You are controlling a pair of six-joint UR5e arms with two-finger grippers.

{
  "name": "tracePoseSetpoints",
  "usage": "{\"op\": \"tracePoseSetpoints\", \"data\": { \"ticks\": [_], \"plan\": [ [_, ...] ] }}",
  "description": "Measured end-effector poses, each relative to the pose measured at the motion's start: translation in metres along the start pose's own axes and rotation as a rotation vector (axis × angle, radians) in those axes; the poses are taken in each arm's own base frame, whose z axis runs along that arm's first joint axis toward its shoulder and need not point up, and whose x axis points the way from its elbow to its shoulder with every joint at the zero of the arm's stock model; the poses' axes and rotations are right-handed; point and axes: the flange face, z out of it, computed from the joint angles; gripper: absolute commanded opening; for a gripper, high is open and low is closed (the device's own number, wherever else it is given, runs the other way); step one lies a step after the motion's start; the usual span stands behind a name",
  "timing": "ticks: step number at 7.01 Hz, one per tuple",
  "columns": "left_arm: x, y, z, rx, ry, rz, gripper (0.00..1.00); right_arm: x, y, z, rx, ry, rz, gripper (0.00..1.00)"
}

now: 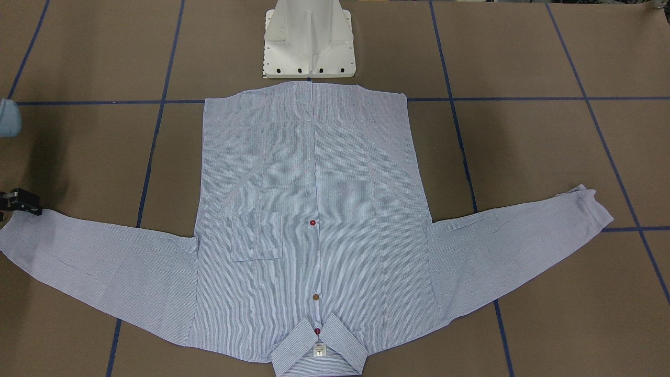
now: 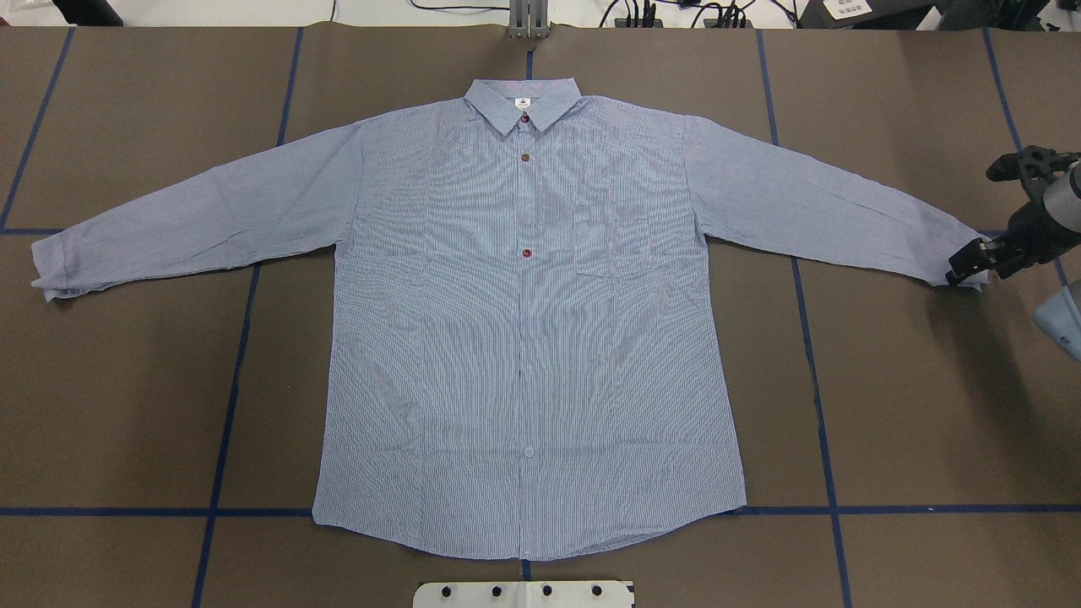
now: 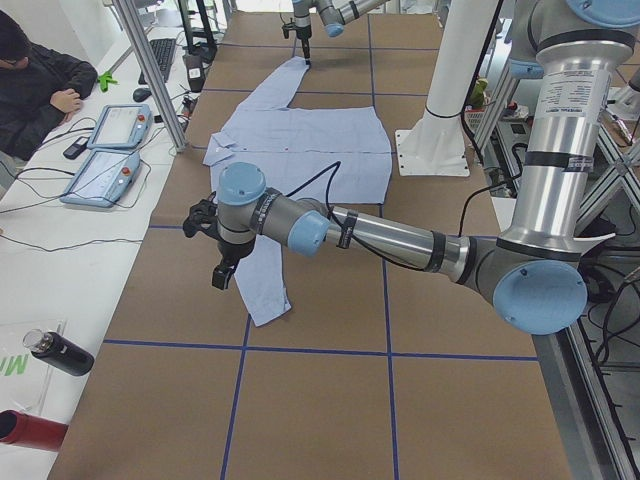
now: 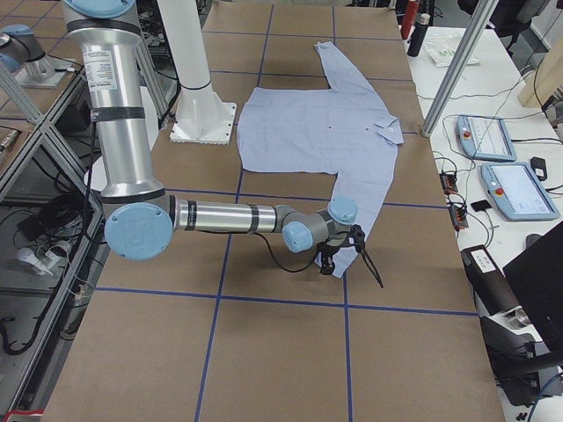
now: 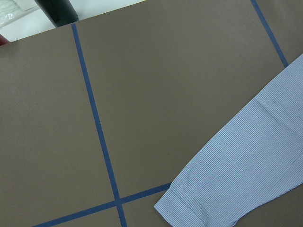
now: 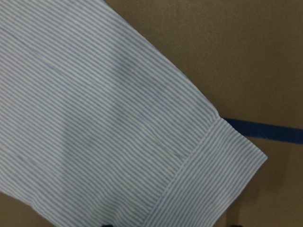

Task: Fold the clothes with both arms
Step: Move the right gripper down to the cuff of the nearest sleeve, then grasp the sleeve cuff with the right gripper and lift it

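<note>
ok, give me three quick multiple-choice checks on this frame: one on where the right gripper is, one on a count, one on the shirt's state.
1. Where is the right gripper?
A. over the collar
B. over the hem
C. at a sleeve cuff

2. How many red buttons show on the shirt front?
A. one
B. two
C. four

3. What state is the shirt in?
A. spread flat, sleeves out
B. folded in half
C. bunched in a heap

Answers:
1 C: in the overhead view the right gripper sits at the cuff of the sleeve on that view's right.
2 B: two red buttons show on the placket, with a brown button between them.
3 A: the shirt lies front up and both sleeves reach out sideways, with no fold made.
</note>
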Motion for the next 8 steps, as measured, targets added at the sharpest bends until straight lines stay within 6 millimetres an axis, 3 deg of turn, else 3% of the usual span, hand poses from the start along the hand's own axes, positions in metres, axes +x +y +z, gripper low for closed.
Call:
{"op": "tracePoseSetpoints", "data": {
  "ticks": [8],
  "plan": [
    [0.0003, -0.0012, -0.0003, 0.001, 0.0, 0.001, 0.99, -0.0086, -0.0063, -0.0035, 0.004, -0.008, -0.005, 0.0]
  ]
}}
